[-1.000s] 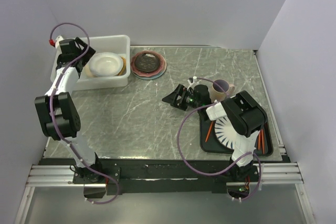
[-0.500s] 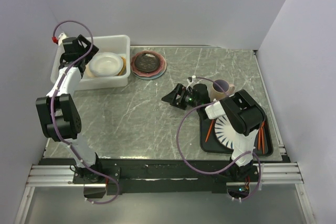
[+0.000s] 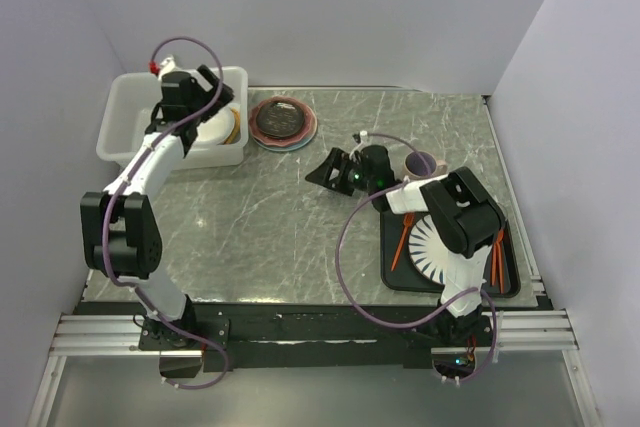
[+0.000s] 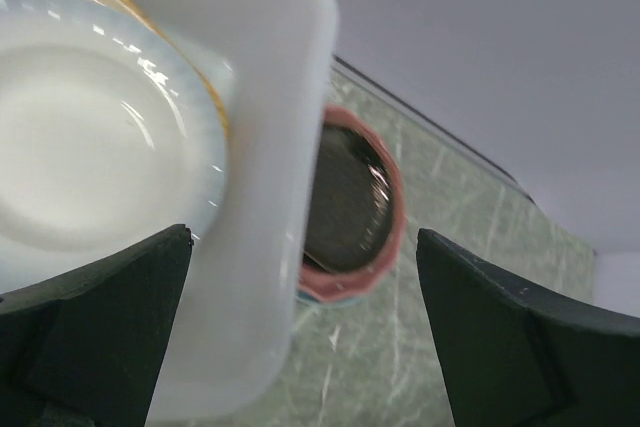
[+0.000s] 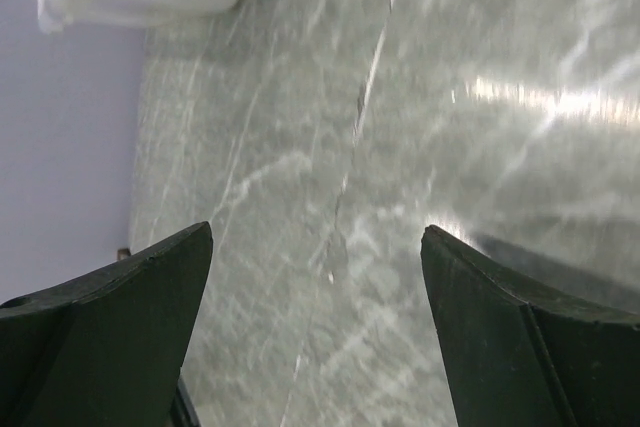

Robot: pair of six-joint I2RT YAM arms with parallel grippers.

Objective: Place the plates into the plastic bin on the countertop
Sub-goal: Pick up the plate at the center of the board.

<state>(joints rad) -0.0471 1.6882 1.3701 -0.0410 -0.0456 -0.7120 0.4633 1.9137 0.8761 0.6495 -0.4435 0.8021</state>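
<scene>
Bin (image 4: 265, 147): smooth translucent white plastic, soft sheen. White plate (image 4: 80, 147): glossy, glazed-looking. Countertop (image 5: 350, 227): polished marble-look, reflective in spots.

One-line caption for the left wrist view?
Open left gripper over the plastic bin wall; white plate inside, dark pink-rimmed plate outside.

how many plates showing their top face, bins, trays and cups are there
plates, top face showing: 3 (white plate, dark brown plate, striped plate)
plastic bin: 1
black tray: 1
cup: 1
total: 6
</scene>
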